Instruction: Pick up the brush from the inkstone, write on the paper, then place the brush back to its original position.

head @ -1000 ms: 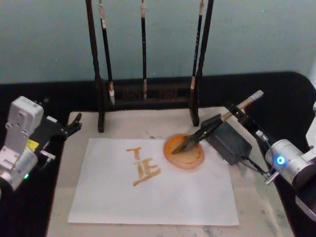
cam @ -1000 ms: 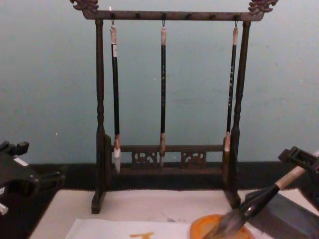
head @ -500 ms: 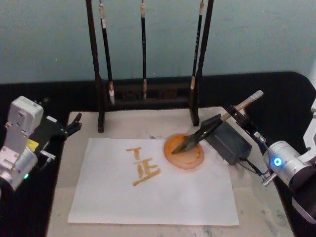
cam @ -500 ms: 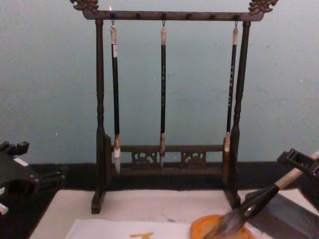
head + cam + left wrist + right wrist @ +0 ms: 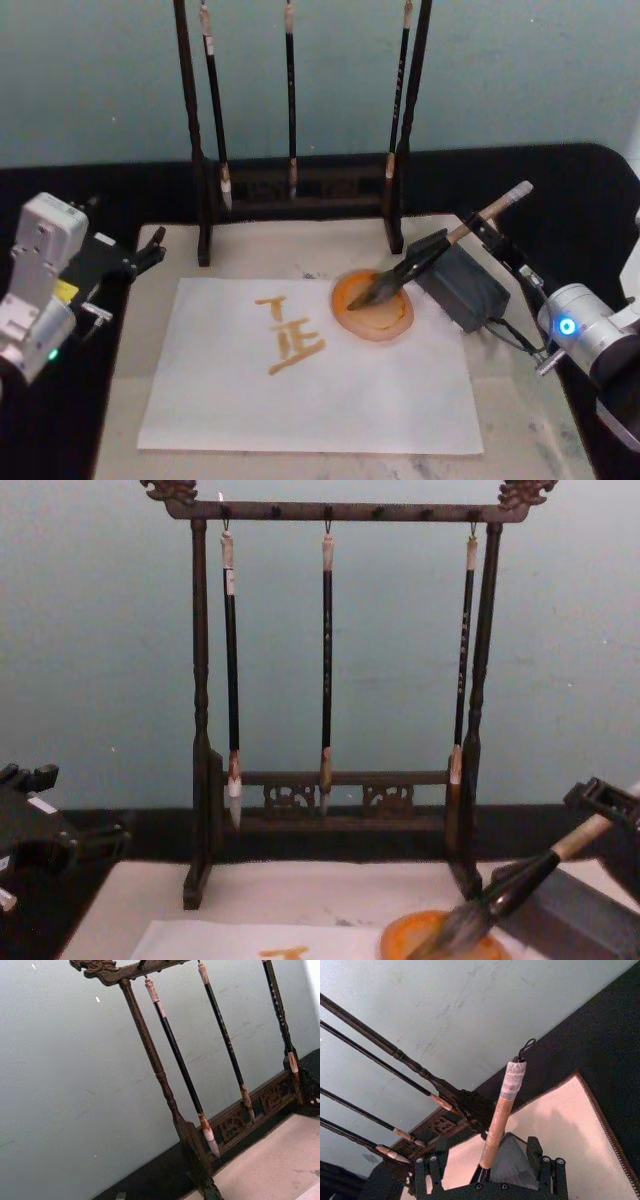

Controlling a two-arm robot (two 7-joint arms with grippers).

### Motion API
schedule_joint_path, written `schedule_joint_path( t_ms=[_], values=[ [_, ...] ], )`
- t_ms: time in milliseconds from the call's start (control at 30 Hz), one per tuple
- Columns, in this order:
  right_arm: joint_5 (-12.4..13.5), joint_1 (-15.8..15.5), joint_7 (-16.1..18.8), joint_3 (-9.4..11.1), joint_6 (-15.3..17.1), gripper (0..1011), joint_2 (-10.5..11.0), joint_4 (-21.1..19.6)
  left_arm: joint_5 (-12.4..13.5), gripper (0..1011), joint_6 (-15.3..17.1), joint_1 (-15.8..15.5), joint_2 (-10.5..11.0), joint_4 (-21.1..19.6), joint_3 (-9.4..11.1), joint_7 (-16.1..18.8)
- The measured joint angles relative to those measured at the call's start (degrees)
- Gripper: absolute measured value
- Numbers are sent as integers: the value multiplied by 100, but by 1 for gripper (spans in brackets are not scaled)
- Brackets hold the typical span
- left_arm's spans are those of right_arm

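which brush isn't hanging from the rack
The large tan-handled brush: it leans on the grey inkstone, tuft in the orange dish, right hand around its handle. The three slim brushes hang from the rack. The left hand is parked far left.

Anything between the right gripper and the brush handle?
Nothing visible. The right gripper straddles the brush handle, fingers open on either side; the brush leans on the grey block, bristles in the orange dish. The left gripper is parked far left.

Brush (image 5: 425, 256) on inkstone (image 5: 470, 290), tip in dish (image 5: 388, 322), R claw (image 5: 483, 228) at handle.
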Motion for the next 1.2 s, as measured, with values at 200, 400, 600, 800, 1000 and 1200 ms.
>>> schedule_joint_path(
  t_ms=[200, 400, 600, 800, 1000, 1200],
  values=[
    [31, 4, -61, -73, -72, 1000, 68, -10, 0, 1010, 0, 0, 0, 0, 0, 0],
    [61, 4, -118, -155, -138, 1000, 128, -25, 0, 1010, 0, 0, 0, 0, 0, 0],
    [95, 28, -153, -230, -184, 1000, 167, -37, 0, 1010, 0, 0, 0, 0, 0, 0],
    [104, 69, -176, -307, -232, 1000, 191, -26, 0, 1010, 0, 0, 0, 0, 0, 0],
    [107, 107, -231, -358, -263, 1000, 197, -19, 0, 1010, 0, 0, 0, 0, 0, 0],
    [43, 127, -257, -411, -303, 1000, 223, -20, 0, 1010, 0, 0, 0, 0, 0, 0]
  ],
)
